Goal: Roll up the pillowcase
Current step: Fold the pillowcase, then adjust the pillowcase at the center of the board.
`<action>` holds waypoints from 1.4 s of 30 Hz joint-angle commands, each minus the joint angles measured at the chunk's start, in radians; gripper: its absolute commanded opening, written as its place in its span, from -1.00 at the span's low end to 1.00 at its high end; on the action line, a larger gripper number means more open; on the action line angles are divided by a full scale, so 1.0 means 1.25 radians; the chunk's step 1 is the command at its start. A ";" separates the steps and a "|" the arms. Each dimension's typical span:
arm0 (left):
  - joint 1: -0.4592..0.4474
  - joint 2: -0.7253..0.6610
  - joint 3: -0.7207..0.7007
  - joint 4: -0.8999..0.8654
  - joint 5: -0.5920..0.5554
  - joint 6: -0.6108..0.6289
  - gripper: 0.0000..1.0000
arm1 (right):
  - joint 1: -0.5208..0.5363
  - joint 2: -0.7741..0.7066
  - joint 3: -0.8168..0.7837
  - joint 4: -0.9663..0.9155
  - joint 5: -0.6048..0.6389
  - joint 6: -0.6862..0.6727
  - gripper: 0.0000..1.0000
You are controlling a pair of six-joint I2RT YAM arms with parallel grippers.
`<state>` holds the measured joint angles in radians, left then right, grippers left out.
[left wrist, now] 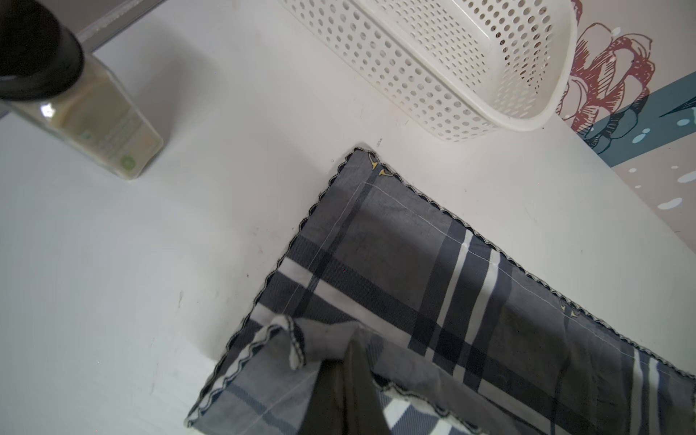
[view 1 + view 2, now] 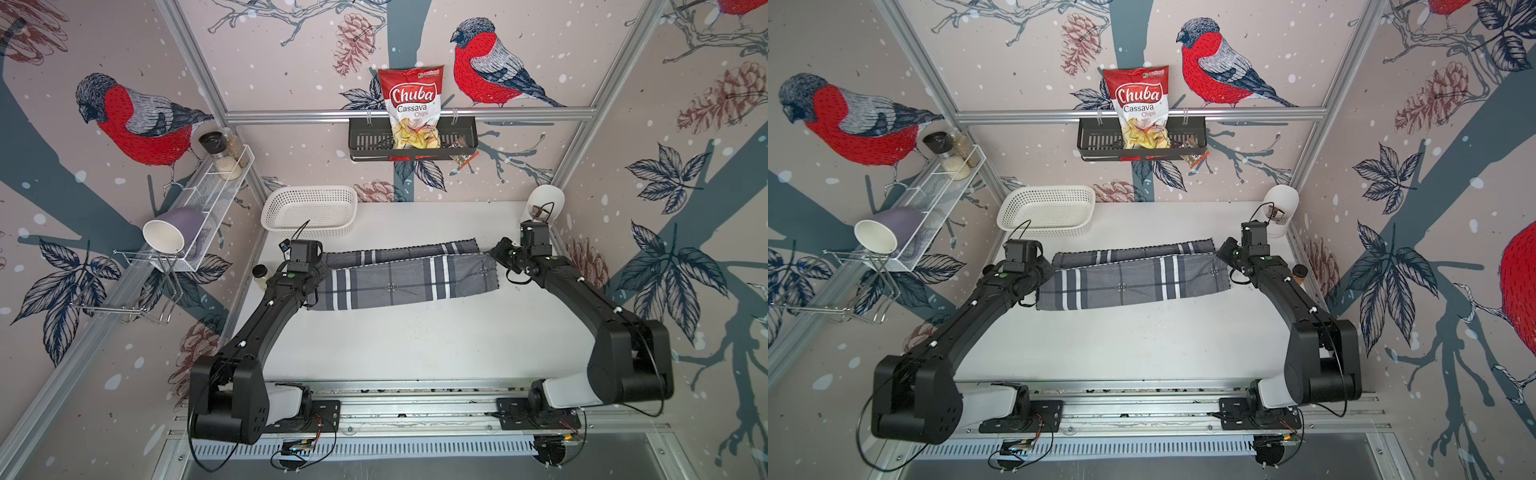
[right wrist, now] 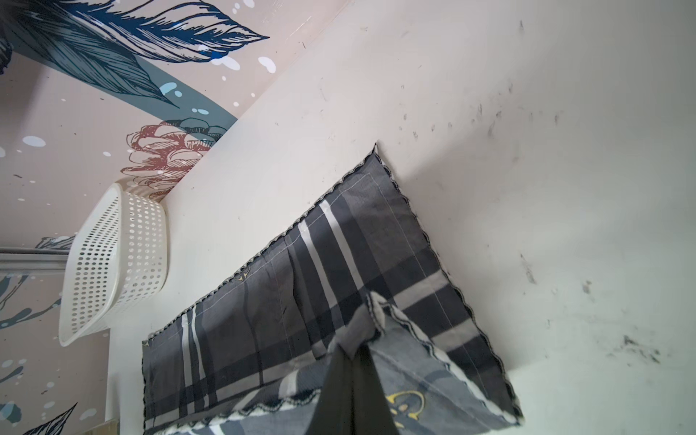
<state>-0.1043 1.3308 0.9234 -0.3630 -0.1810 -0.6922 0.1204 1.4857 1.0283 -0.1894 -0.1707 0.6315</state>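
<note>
The pillowcase (image 2: 403, 278) (image 2: 1133, 278) lies across the middle of the white table, grey with navy and white plaid. Its upper layer is folded over and leaves a strip of the lower layer showing at the far side. My left gripper (image 2: 321, 271) (image 2: 1047, 274) is at its left end. In the left wrist view the gripper (image 1: 352, 339) is shut on a corner of the folded layer of the pillowcase (image 1: 414, 263). My right gripper (image 2: 494, 255) (image 2: 1223, 251) is at the right end. In the right wrist view it (image 3: 356, 350) is shut on the other corner of the pillowcase (image 3: 339, 263).
A white perforated basket (image 2: 309, 208) (image 1: 470, 64) (image 3: 113, 263) stands just behind the cloth's left end. A black-lidded jar (image 2: 261, 276) (image 1: 75, 113) is beside the left arm. A white rounded object (image 2: 546, 203) sits at the back right. A brown-lidded jar (image 2: 1300, 274) stands by the right wall.
</note>
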 commanded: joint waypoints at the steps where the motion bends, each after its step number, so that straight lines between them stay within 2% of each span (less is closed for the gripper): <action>1: 0.005 0.057 0.039 0.018 -0.027 0.052 -1.00 | 0.005 0.056 0.052 0.020 0.019 -0.013 -1.00; 5: 0.012 0.115 0.055 0.017 -0.041 0.060 -1.00 | 0.009 0.120 0.106 0.007 0.019 -0.006 -1.00; 13: 0.018 0.233 0.158 0.023 -0.071 0.094 -1.00 | 0.012 0.247 0.201 -0.012 -0.001 0.013 -1.00; 23: 0.018 0.345 0.240 0.012 -0.092 0.104 -1.00 | 0.026 0.347 0.298 -0.021 0.001 0.038 -1.00; 24: 0.018 0.355 0.249 0.010 -0.094 0.106 -0.98 | 0.026 0.356 0.308 -0.023 -0.001 0.038 -0.87; 26: 0.018 0.373 0.272 0.005 -0.101 0.110 -0.34 | 0.024 0.374 0.330 -0.022 -0.012 0.038 -0.08; 27: 0.018 0.383 0.291 -0.002 -0.104 0.113 0.14 | 0.024 0.384 0.346 -0.025 -0.020 0.037 0.17; 28: 0.018 0.393 0.317 -0.018 -0.110 0.113 0.46 | 0.024 0.396 0.374 -0.035 -0.027 0.035 0.41; 29: 0.019 0.396 0.340 -0.035 -0.120 0.110 0.65 | 0.025 0.404 0.402 -0.050 -0.028 0.030 0.50; 30: 0.018 0.393 0.358 -0.047 -0.129 0.107 0.74 | 0.025 0.406 0.420 -0.062 -0.023 0.026 0.56; 33: 0.017 0.337 0.359 -0.047 -0.139 0.096 0.79 | 0.026 0.385 0.444 -0.087 -0.005 0.013 0.60; 35: 0.013 0.276 0.317 -0.036 -0.136 0.082 0.77 | 0.032 0.343 0.409 -0.087 -0.005 0.005 0.60; 38: -0.010 0.177 0.179 0.023 -0.090 0.064 0.41 | 0.092 0.250 0.291 -0.071 0.071 -0.049 0.51; 39: -0.019 0.161 0.145 0.036 -0.067 0.063 0.20 | 0.116 0.227 0.255 -0.068 0.104 -0.062 0.33; 40: -0.032 0.154 0.111 0.042 -0.051 0.062 -0.32 | 0.146 0.201 0.213 -0.062 0.128 -0.074 -0.03; 41: -0.043 0.157 0.089 0.034 -0.046 0.057 -0.69 | 0.176 0.178 0.169 -0.047 0.144 -0.081 -0.39; 42: -0.048 0.168 0.076 0.028 -0.042 0.055 -0.85 | 0.199 0.165 0.136 -0.037 0.156 -0.083 -0.67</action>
<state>-0.1440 1.5341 1.0679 -0.3393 -0.2790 -0.6025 0.3130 1.7351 1.2800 -0.2527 -0.0799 0.5858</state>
